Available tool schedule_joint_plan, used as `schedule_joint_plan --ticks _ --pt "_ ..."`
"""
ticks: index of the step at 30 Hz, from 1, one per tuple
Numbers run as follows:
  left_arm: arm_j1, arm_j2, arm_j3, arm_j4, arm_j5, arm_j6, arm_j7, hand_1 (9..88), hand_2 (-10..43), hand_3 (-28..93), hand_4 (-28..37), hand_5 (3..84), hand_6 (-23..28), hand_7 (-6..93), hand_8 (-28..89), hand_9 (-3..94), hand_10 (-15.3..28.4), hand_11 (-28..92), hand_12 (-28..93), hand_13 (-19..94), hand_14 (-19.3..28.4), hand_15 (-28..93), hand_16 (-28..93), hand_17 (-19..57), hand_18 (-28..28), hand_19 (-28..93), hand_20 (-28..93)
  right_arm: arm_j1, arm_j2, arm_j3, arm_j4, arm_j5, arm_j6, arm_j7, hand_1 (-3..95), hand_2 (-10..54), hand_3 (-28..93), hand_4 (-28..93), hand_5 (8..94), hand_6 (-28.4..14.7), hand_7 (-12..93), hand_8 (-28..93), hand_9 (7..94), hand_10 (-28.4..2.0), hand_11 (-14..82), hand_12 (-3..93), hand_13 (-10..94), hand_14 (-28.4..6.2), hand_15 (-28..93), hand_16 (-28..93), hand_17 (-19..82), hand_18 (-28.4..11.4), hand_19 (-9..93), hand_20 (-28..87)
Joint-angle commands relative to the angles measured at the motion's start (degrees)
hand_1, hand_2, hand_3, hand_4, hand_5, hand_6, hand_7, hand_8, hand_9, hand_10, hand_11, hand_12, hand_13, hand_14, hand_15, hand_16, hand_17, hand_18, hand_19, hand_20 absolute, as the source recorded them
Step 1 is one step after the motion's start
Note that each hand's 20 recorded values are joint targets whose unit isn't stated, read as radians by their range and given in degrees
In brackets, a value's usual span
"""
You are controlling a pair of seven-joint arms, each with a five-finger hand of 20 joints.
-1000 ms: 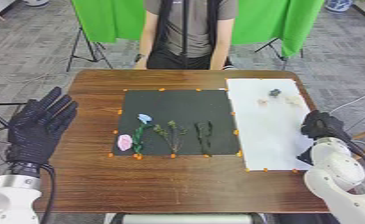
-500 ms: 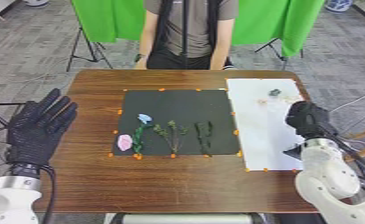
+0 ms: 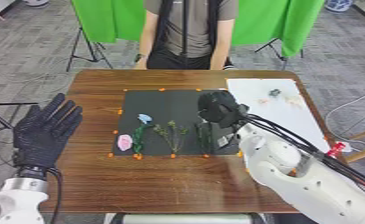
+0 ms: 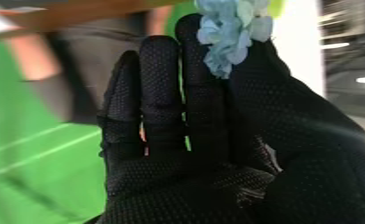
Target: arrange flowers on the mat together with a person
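Observation:
In the head view the right hand [image 3: 218,109] is over the right part of the black mat [image 3: 161,102]. The right wrist view shows this hand [image 4: 192,135] with its thumb and a finger pinching a pale blue flower [image 4: 234,35]. On the mat's left side lie a pink flower [image 3: 124,142] and a small blue flower [image 3: 145,118] with green leaves. A thin green sprig [image 3: 173,136] lies near the middle, and dark green stems [image 3: 203,131] lie just below the right hand. The left hand [image 3: 45,132] is beside the table's left edge, fingers straight.
A white sheet [image 3: 248,87] lies right of the mat, with a small dark bloom [image 3: 274,92] and pale ones [image 3: 292,100] on it. Orange markers [image 3: 162,89] edge the mat. The right arm crosses the sheet's near part. The brown table [image 3: 161,185] extends in front.
The right hand has moved left from the white sheet's right side to above the mat, and its arm now slants across the sheet. The left hand has shifted only slightly.

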Motion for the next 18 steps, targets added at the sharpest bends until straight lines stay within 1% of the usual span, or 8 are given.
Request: schedule_joint_plan --ticks 1,5,7,8,9,10,13,18 --pt "-0.87 0.58 1.89 0.94 -1.48 -0.39 -1.4 23.6 13.6 74 -28.3 41.0 7.8 8.7 -8 34.2 14.2 15 8 25 13.8 22 -6 -4.9 11.3 29 9 10.32 -12.05 -6.01 8.45 -1.31 -3.65 -1.23 53.9 -0.1 66 -28 55.2 1.7 49 -3 66.1 -6.9 25.8 47.4 46 -9.5 61 43 20 -17.4 72 42" --pt "-1.64 0.7 2.91 1.23 -1.64 -0.21 -1.63 23.6 13.7 74 -28.3 41.0 7.8 8.7 -8 34.3 14.4 15 8 26 13.8 22 -6 -4.9 11.4 29 9 12.36 -14.93 -9.43 13.11 -0.74 -1.8 0.78 53.7 -0.5 67 -28 54.9 1.7 49 -3 66.0 -7.0 25.7 46.9 46 -9.5 61 42 20 -17.6 72 42" --pt "-1.42 0.8 3.07 1.09 -1.09 0.06 -2.08 23.7 14.0 74 -28.3 41.1 7.8 8.7 -8 34.3 14.4 15 8 26 13.8 23 -6 -4.9 11.5 29 9 14.03 -15.47 -12.69 15.08 -1.03 1.51 0.51 53.7 -0.7 67 -28 54.8 1.5 49 -4 65.8 -7.0 25.4 46.4 46 -9.4 61 42 20 -17.7 72 42" --pt "-1.55 0.8 3.31 1.11 -1.27 0.12 -2.49 23.7 14.4 75 -28.3 41.1 7.8 8.7 -8 34.4 14.5 15 8 26 13.8 23 -6 -4.9 11.5 29 9 14.67 -15.75 -13.71 15.78 -1.37 1.68 0.3 53.6 -0.8 67 -28 54.5 1.3 48 -5 65.8 -7.1 25.0 45.9 46 -9.3 61 42 20 -17.7 72 42" --pt "-1.46 0.72 3.41 1.17 -1.63 -0.33 -2.53 23.7 14.6 75 -28.3 41.1 7.8 8.7 -8 34.4 14.5 15 8 26 13.9 23 -6 -5.0 11.5 29 9 15.54 -15.72 -15.06 16.13 -1.59 1.5 -0.01 53.5 -0.8 68 -28 54.5 1.2 48 -5 65.8 -7.2 24.8 45.7 46 -9.2 61 42 20 -17.7 72 42" --pt "-1.58 0.64 3.61 1.24 -1.87 -0.29 -2.63 23.8 14.8 75 -28.3 41.1 7.8 8.7 -8 34.5 14.5 15 8 26 13.9 23 -6 -5.0 11.5 29 9 15.9 -15.8 -15.83 16.44 -1.9 0.81 -0.21 53.6 -0.9 68 -28 54.4 1.3 48 -5 65.7 -7.1 24.6 45.7 46 -9.1 61 42 19 -17.8 71 42" --pt "-1.77 0.76 3.81 1.35 -2.08 -0.09 -2.18 24.0 15.1 75 -28.3 41.3 7.8 8.7 -8 34.5 14.5 15 8 26 13.8 23 -6 -5.0 11.5 29 9 16.53 -16.33 -17.1 16.87 -0.85 -0.62 -0.17 53.6 -1.3 67 -28 54.1 1.5 49 -5 65.5 -6.9 24.2 45.5 46 -9.0 60 42 19 -17.8 71 42" --pt "-2.16 0.87 3.81 1.38 -2.2 0.26 -2.03 24.0 15.2 75 -28.3 41.2 7.8 8.7 -8 34.6 14.5 15 8 26 13.9 23 -6 -5.0 11.6 29 9 17.7 -16.76 -19.52 17.9 -1.54 -0.37 1.06 52.9 -1.3 67 -28 53.7 1.5 48 -6 65.4 -6.8 23.4 45.1 46 -8.9 59 41 19 -17.7 70 41"
